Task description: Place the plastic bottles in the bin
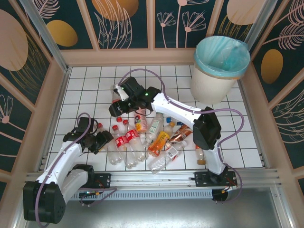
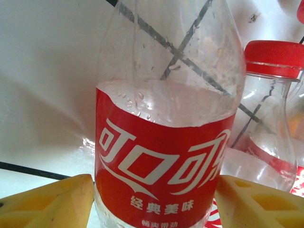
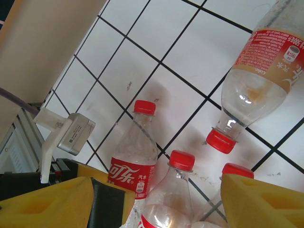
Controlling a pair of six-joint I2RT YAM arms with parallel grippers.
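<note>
Red-label Coke bottle (image 2: 161, 156) sits right between the pads (image 2: 52, 199) of my left pincer (image 1: 105, 139). Clear upper half, white script on the label. Pads are at its two sides with little or no gap. Can't tell if it's clamped or just bracketed. Second bottle (image 2: 266, 133), red cap, is just beside it on the right.

The bottles (image 1: 152, 137) are a loose pile on the tiled worktop (image 1: 90, 80), at the middle of the near edge. Red, orange and pink labels are mixed, and most are touching each other. Orange bottle (image 1: 159, 141) lies mid-pile. One small bottle (image 1: 201, 154) sits at the pile's right end, slightly apart. Left pincer is at the pile's left end, toward the worktop's left edge.

Right pincer (image 3: 159, 190) is wide and holding nothing, above the far-left side of the pile. Under it are three red-capped bottles (image 3: 134, 156) side by side. A tan-label bottle (image 3: 259, 80) is also there, its red cap pointing toward them. Grey camera box (image 3: 66, 135) on a white bracket shows just past my left finger there.

Bin (image 1: 209, 88) is upright at the far right corner of the worktop. It's off-white, with a blue-green bag (image 1: 223, 54) folded over the rim. It's well apart from the pile and from both pincers.
</note>
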